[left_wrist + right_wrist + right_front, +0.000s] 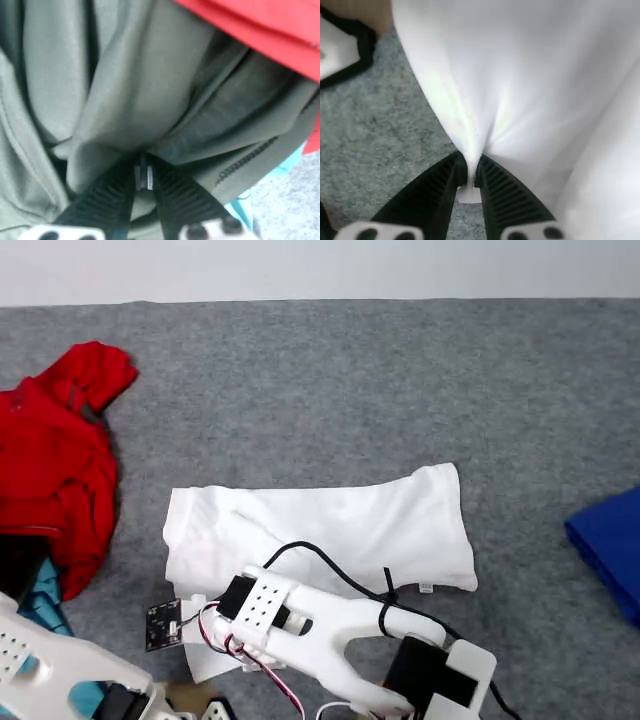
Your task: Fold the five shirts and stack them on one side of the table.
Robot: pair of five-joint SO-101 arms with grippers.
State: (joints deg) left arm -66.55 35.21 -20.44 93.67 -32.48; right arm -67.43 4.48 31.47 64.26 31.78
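Observation:
A white shirt [330, 525] lies partly folded at the table's middle. My right gripper [470, 172] is shut on a pinched fold of the white shirt [520, 75], at its near left edge, under the right arm [310, 625]. My left gripper [144, 176] is shut against the olive green shirt [125, 90], with a red shirt [260, 30] lying over it. In the high view the red shirt [55, 450] is crumpled at the left edge. A blue shirt [610, 540] lies at the right edge and teal cloth [45, 605] at the near left.
The grey felt table cover [350, 380] stretches bare across the far half. The left arm [50, 665] stands at the near left corner. A small circuit board [163, 625] hangs beside the white shirt's near left edge.

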